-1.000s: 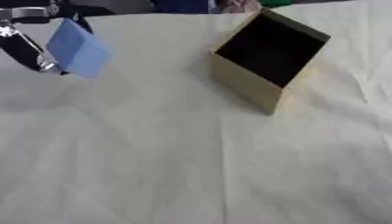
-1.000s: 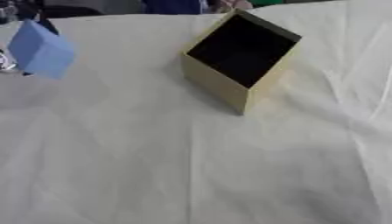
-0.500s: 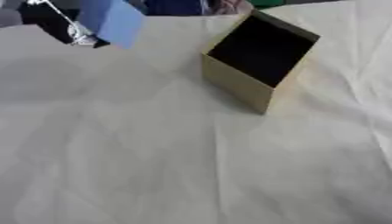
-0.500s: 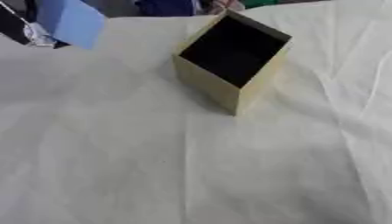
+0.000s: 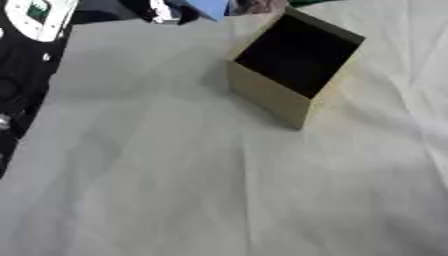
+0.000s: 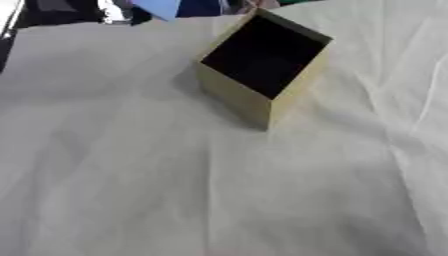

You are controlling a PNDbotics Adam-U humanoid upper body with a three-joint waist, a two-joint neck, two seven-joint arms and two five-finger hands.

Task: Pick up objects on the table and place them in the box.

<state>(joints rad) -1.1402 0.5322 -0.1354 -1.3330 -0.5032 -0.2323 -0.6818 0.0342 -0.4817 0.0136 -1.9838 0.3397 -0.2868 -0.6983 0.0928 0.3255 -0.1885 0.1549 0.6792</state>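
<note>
Step in hand: carrying the blue block [image 5: 210, 7] towards the box [image 5: 296, 67], as I judge it; release not yet made.
Doing it well: bring the block over the dark opening, not over the near rim, then let go. The box sits flat with its mouth facing up, but a drop from above the upper wall could glance off. Keep the approach slow; the box looks light and a knock may shift it on the cloth.
Left hand [image 5: 166, 10]: at the top edge, left of the box, only dark fingers with a pale patch showing. It meets the block's left side; I read this as grasping the block, though the finger curl is partly cut off.
Right hand: in neither view.
Block: mostly cropped by the top edge, above and left of the box's far corner, clear of the worktop [image 5: 201, 190].
Worktop: white cloth, creased.
</note>
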